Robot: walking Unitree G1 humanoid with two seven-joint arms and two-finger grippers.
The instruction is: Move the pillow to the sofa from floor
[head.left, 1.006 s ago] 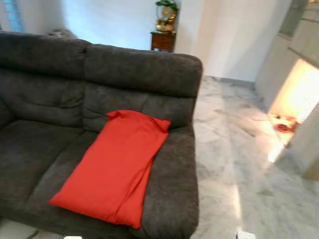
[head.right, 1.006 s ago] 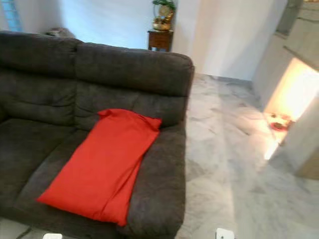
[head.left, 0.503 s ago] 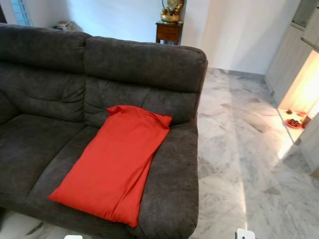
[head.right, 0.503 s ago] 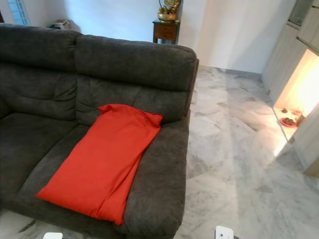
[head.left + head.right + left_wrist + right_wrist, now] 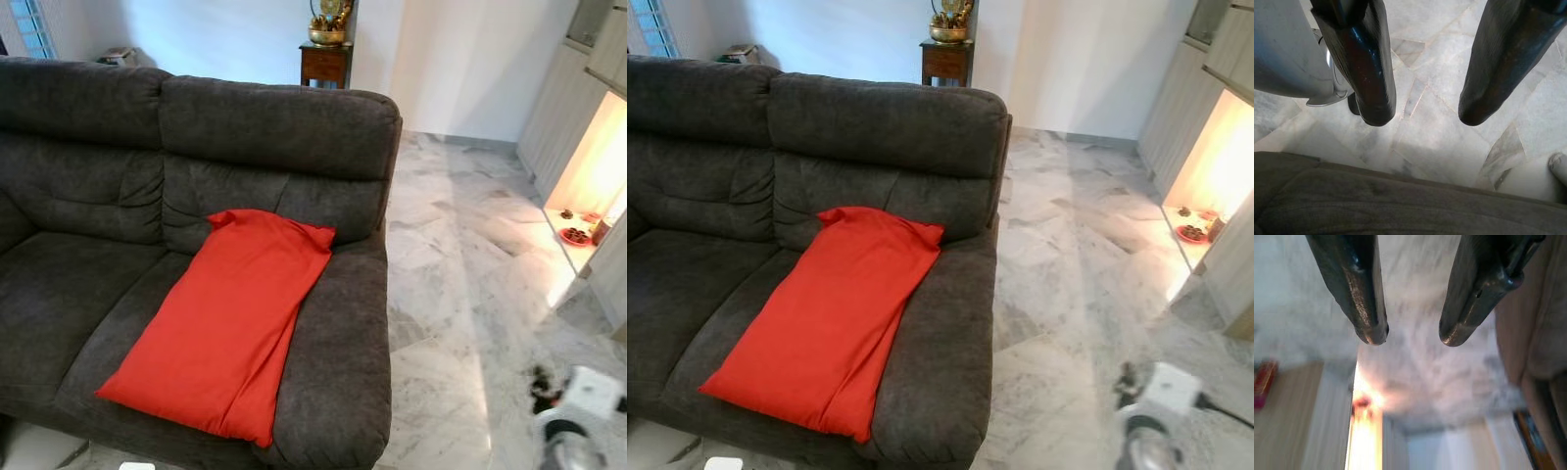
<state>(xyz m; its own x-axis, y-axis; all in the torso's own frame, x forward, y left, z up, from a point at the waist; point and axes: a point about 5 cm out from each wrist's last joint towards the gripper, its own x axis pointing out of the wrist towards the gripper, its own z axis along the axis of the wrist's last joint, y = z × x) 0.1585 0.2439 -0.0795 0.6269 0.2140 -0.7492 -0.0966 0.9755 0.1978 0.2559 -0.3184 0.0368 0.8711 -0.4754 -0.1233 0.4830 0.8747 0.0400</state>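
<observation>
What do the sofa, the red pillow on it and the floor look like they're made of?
Sofa: dark grey, matte, slightly napped fabric, perhaps microfibre or chenille, with soft creases in the cushions. Pillow: smooth red woven cloth, likely cotton or polyester, lying flat with a long fold along one side. Floor: polished pale grey stone tiles, probably marble, going by the veining, joint lines and reflected light.

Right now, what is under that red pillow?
The pillow lies on the dark sofa, on its right seat cushion, its top corner against the backrest and one edge along the armrest. The patch of seat beneath it is covered, so anything there cannot be seen.
</observation>
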